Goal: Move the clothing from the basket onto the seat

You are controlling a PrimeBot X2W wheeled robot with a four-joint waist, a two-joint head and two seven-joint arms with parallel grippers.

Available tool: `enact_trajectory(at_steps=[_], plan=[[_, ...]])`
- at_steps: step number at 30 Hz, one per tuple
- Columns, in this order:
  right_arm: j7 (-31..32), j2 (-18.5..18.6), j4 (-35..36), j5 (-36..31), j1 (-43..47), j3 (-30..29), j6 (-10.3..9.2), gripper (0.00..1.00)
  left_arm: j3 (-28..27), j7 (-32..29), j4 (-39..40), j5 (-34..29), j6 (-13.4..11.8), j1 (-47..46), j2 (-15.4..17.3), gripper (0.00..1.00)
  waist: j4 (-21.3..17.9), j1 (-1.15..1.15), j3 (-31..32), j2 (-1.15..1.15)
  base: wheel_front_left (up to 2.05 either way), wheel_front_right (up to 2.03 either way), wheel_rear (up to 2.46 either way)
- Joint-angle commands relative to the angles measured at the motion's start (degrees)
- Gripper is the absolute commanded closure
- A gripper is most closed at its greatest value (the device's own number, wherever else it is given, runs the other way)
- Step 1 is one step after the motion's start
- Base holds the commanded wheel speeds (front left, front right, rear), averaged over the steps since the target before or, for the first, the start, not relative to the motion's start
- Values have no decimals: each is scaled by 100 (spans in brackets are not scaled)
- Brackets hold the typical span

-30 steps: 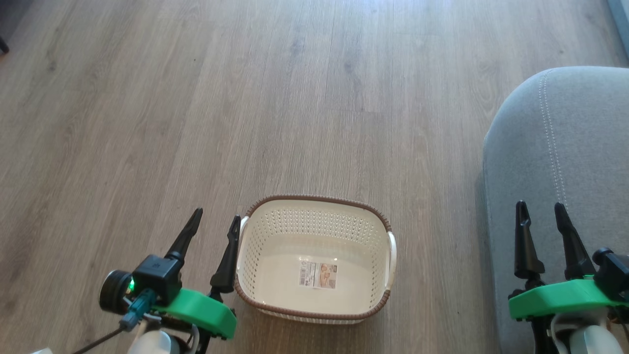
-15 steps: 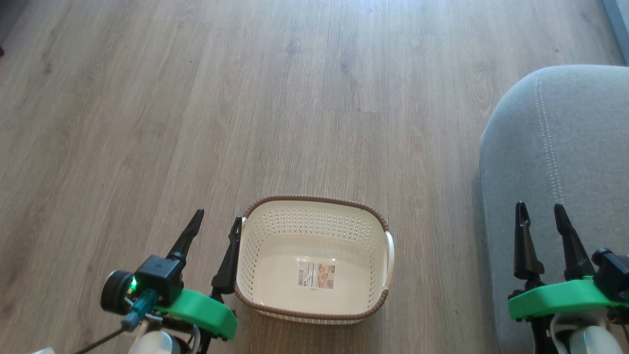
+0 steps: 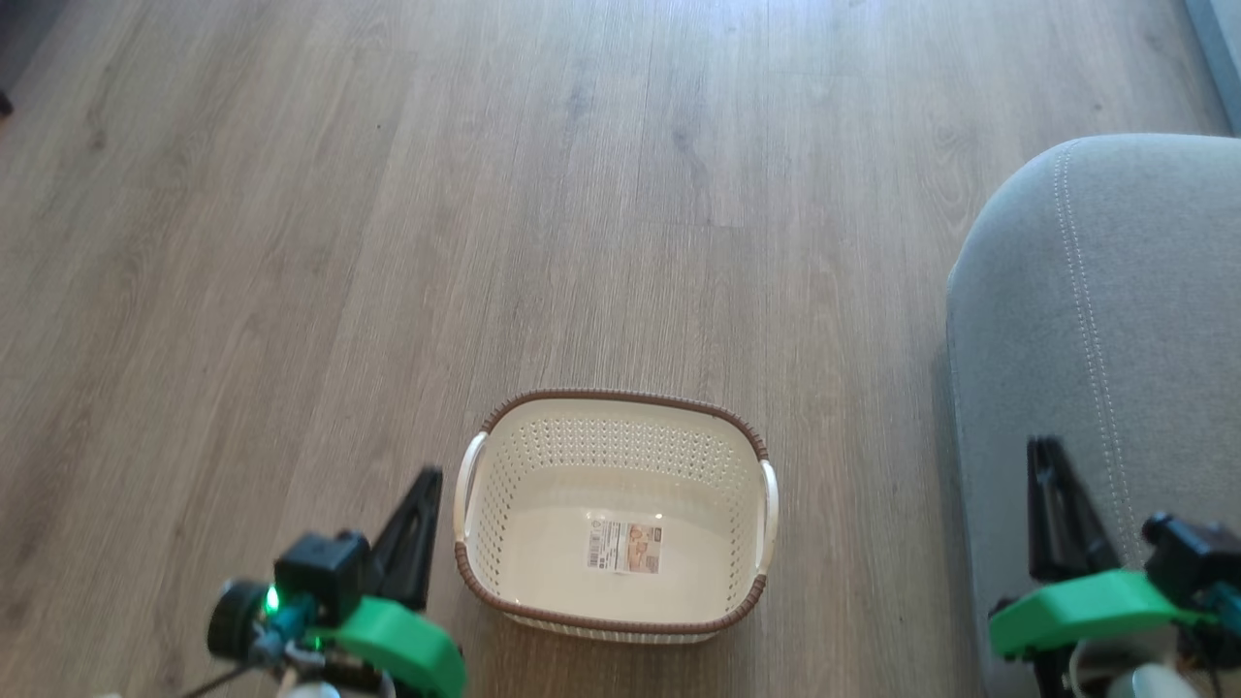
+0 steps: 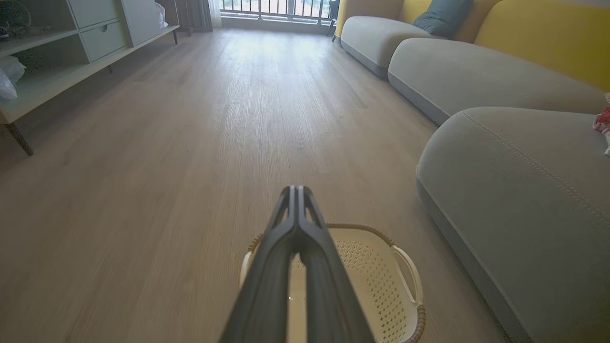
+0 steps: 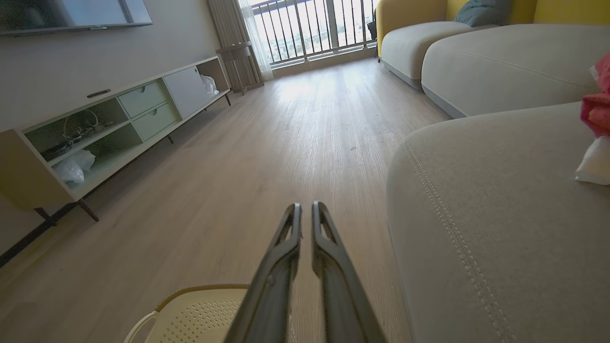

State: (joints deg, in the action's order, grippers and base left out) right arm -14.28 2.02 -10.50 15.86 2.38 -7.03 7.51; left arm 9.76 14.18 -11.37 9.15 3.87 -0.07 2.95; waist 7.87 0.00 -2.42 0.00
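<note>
Since the cream perforated plastic basket (image 3: 611, 456) sits empty, the left end effector (image 4: 297, 188) is clenched on nothing and the right end effector (image 5: 306, 205) is barely parted, apparently idle.

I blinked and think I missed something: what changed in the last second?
Both grippers closed on nothing: the left gripper shut fully, the right gripper narrowed to a thin slit. Both also dropped lower in the head view. The basket stayed put and empty. The sofa has not moved, and clothing lies on it.
</note>
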Motion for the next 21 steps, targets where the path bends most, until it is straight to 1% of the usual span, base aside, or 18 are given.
enact_trajectory(at_steps=[1, 21], plan=[[12, -2, -45, 44, 2, 2, 0, 100, -1, -5, -32, 48, 1, 24, 0, 100, -3, 0, 1, 0, 0, 0, 0], [344, 12, -94, 1262, -135, 10, 0, 100, -161, -256, -80, 1464, 58, -78, 76, 100, -130, 0, 37, 0, 0, 0, 0]])
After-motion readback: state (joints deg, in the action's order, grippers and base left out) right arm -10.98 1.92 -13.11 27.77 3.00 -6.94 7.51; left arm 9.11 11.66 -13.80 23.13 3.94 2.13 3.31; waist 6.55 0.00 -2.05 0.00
